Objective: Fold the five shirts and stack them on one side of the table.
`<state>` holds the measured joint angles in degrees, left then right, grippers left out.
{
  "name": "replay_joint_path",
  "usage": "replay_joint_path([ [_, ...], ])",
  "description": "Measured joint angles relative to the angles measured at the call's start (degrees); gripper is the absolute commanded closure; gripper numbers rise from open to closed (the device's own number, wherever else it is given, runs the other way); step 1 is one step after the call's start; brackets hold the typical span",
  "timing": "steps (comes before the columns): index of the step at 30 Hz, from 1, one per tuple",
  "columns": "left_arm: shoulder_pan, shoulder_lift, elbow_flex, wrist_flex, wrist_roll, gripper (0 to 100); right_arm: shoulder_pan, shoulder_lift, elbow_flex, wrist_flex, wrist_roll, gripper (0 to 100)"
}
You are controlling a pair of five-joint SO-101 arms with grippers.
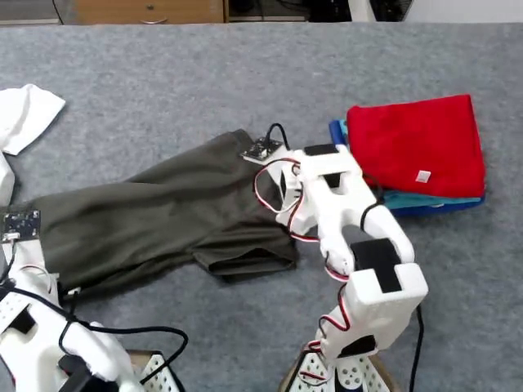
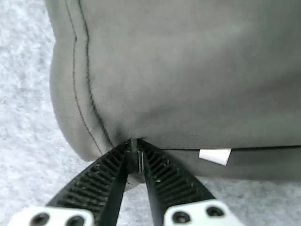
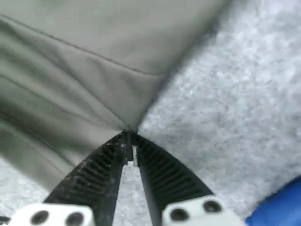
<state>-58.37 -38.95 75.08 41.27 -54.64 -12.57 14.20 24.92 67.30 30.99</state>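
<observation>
An olive-green shirt (image 1: 163, 216) lies stretched across the grey table (image 1: 245, 73), one sleeve folded out towards the front. At its left end my left gripper (image 1: 23, 233) is shut on the hem; the left wrist view shows the fingertips pinching the shirt (image 2: 178, 75) beside a white label (image 2: 215, 156). My right gripper (image 1: 270, 163) is shut on the shirt's far right corner. The right wrist view shows that gripper (image 3: 129, 149) clamping the corner of the cloth (image 3: 70, 80). A red folded shirt (image 1: 417, 147) tops a stack at the right.
Under the red shirt lie a teal one (image 1: 425, 198) and a blue one (image 1: 337, 131), whose edge (image 3: 277, 207) shows close to the right gripper. A crumpled white shirt (image 1: 29, 114) lies at the table's left edge. Wooden furniture (image 1: 147, 10) stands behind the table.
</observation>
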Motion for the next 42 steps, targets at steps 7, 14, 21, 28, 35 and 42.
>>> replay_joint_path([
  [7,-1.32,0.0,-2.81,2.02,0.35,98,-3.52,-8.7,0.09,4.84,0.0,99.5],
  [14,1.67,0.0,-22.59,23.47,8.62,98,-4.22,-16.35,-11.25,8.26,-0.79,99.4],
  [21,12.57,2.99,-32.26,20.66,24.53,98,-7.03,0.0,-32.88,8.97,-3.52,99.4],
  [28,13.36,18.73,-37.63,9.41,32.62,98,-11.52,23.91,-56.62,14.51,-4.13,99.4],
  [35,12.92,33.32,-45.36,4.22,34.9,98,-11.78,44.31,-84.4,19.87,-4.13,99.4],
  [42,12.92,47.21,-46.68,-2.46,34.9,98,-10.99,59.34,-104.62,23.65,-4.13,99.4],
])
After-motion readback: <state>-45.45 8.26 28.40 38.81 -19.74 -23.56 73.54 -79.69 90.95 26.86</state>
